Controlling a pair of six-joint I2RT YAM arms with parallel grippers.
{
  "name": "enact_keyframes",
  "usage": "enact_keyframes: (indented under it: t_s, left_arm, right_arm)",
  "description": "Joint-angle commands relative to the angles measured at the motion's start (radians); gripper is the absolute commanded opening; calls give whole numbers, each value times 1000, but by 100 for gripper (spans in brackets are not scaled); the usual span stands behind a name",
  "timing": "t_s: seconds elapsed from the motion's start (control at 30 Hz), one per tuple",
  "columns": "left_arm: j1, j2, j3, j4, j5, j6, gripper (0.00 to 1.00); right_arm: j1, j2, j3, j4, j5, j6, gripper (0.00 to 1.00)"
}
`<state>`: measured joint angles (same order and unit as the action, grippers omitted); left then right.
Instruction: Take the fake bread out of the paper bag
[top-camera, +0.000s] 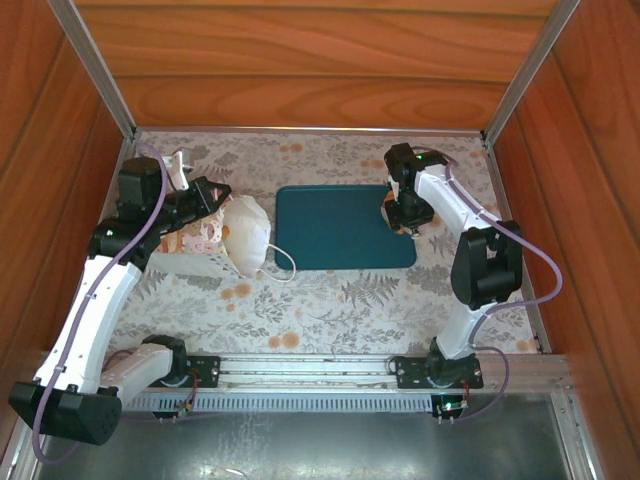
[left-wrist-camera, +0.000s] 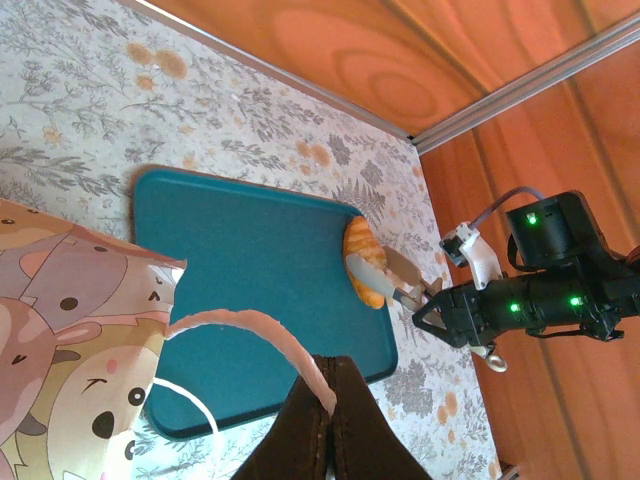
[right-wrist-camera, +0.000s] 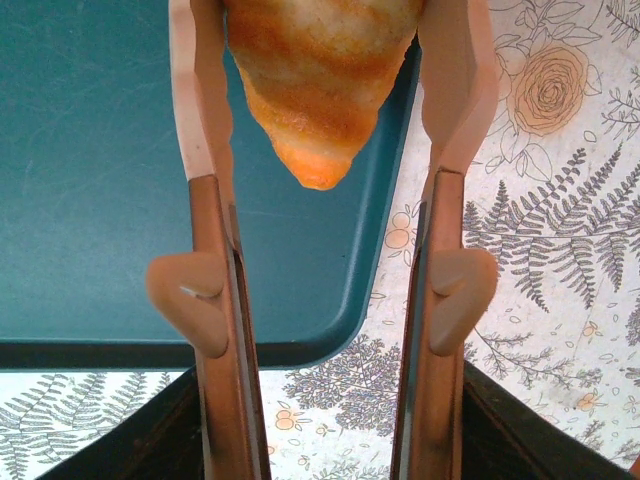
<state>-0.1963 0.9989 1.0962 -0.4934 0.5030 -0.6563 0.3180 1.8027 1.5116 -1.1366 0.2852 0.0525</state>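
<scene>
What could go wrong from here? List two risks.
1. The golden-brown toy croissant is at the flat teal tray's right edge, between the right gripper's jaws; it could roll onto the floral tablecloth.
2. The left gripper pinches only the white paper bag's cord handle; the bag may swing or tip.

Left arm (top-camera: 100, 290) stretches up the left side, elbow bent, wrist turned inward. The left gripper (top-camera: 212, 195) is pinched tight on the cord handle of the paper bag (top-camera: 245, 235). Over on the right, the right arm (top-camera: 470, 270) folds at the elbow, wrist tipped down. The right gripper (top-camera: 405, 220) has its fingers (right-wrist-camera: 210, 150) part open on both sides of the bread (right-wrist-camera: 320, 90).
</scene>
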Motion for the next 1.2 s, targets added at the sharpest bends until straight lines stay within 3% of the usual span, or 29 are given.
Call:
enact_keyframes:
  t_s: [0.0, 0.53, 0.83, 1.03, 1.17]
  left_arm:
    - [6, -22, 5, 35, 15, -12, 0]
    - [6, -27, 9, 36, 13, -11, 0]
    - [5, -44, 2, 24, -4, 2, 0]
    - [5, -88, -26, 7, -76, 32, 0]
    - [7, -80, -23, 4, -45, 37, 0]
  right_arm:
    - [-10, -9, -8, -7, 19, -17, 59]
    - [-8, -198, -27, -17, -78, -21, 63]
    - [-7, -478, -206, 146, -394, 73, 56]
    - [-7, -644, -294, 130, -422, 146, 56]
    - [4, -729, -372, 167, -608, 170, 55]
